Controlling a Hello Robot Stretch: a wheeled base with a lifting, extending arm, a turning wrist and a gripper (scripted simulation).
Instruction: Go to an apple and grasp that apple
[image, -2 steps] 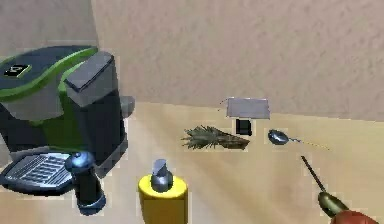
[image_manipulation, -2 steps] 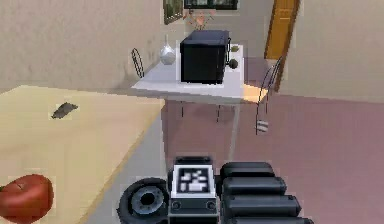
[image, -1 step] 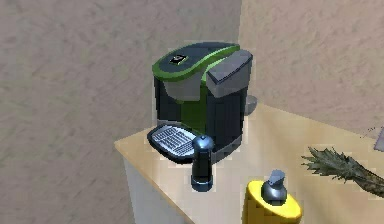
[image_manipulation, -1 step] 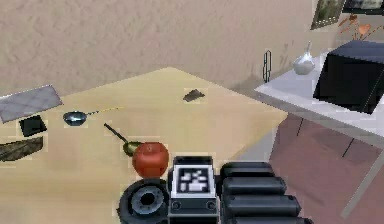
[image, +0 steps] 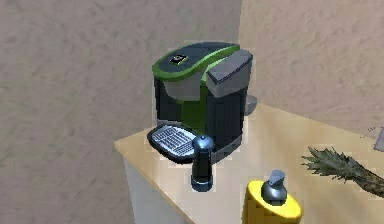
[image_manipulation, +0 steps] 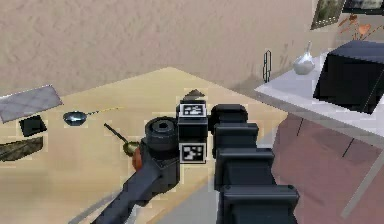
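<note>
Coffee machine and a likely grinder crowd the counter; I cannot tell whether the hand holds anything.

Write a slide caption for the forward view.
Green-and-dark coffee machine on a pale counter corner, a dark bottle and a yellow bottle in front, spiky leaves at the right.

Forward view: pale counter carries a green-and-black coffee machine, a dark mill just in front of it, a yellow bottle with a grey top, and a brown feathery thing. Arm side view: tan tabletop has a grey flat sheet, a dark square, a small bluish pan and a small brown round thing. White table holds a black box and a pale vase.
</note>
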